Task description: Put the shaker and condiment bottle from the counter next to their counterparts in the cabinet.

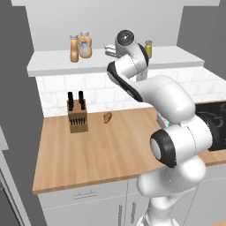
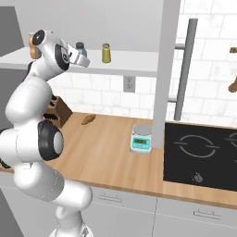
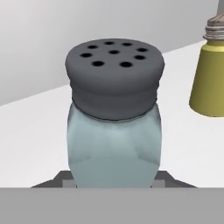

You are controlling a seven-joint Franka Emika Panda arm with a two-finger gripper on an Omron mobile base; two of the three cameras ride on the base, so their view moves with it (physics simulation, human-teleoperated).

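Observation:
The shaker (image 3: pixel 113 118), blue-grey and translucent with a dark holed cap, stands upright between my gripper's (image 3: pixel 113 179) jaws, which are shut on its lower body. Its base is hidden, so I cannot tell whether it rests on the cabinet shelf (image 1: pixel 53 64). In the right base view the gripper (image 2: pixel 83 58) reaches over the shelf (image 2: pixel 134 68), with the shaker's cap (image 2: pixel 81 46) just left of the yellow-green shaker (image 2: pixel 106 53) (image 3: pixel 212 74) (image 1: pixel 148 49). At the shelf's left end the pale orange condiment bottle (image 1: pixel 74 48) stands touching the wider orange bottle (image 1: pixel 85 45).
On the wooden counter (image 1: pixel 110 150) are a knife block (image 1: pixel 77 115) and a small brown food item (image 1: pixel 107 117). A digital scale (image 2: pixel 140 139) sits by a black cooktop (image 2: pixel 203 155). A white cabinet side with a long handle (image 2: pixel 185 65) rises right of the shelf.

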